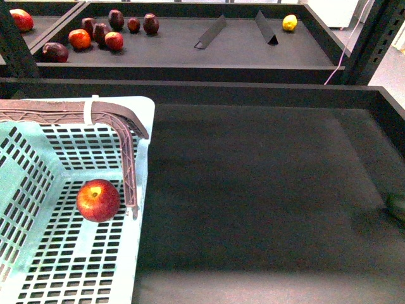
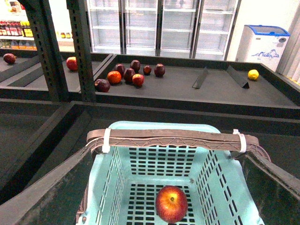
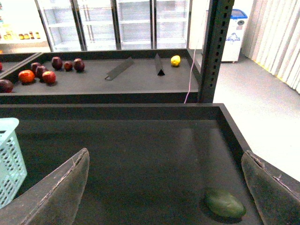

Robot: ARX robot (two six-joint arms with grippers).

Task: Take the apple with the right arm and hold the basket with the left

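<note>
The red apple (image 1: 98,200) with a yellow-orange patch lies on the slotted floor of the mint-blue basket (image 1: 76,149), at the lower left of the front view. In the left wrist view the apple (image 2: 171,203) sits low in the basket (image 2: 159,161), under the brown handles (image 2: 173,139). My left gripper (image 2: 169,152) is open, its two fingers spread outside the basket's side walls and holding nothing. My right gripper (image 3: 165,154) is open over the dark tray floor (image 3: 140,154), far from the apple. Neither arm shows in the front view.
A green oval fruit (image 3: 225,204) lies on the tray near its right wall, also the green fruit (image 1: 398,206) at the front view's edge. The back shelf holds several dark red fruits (image 1: 101,31), a yellow fruit (image 1: 289,23) and two black dividers (image 1: 212,33). A steel post (image 3: 215,47) stands right.
</note>
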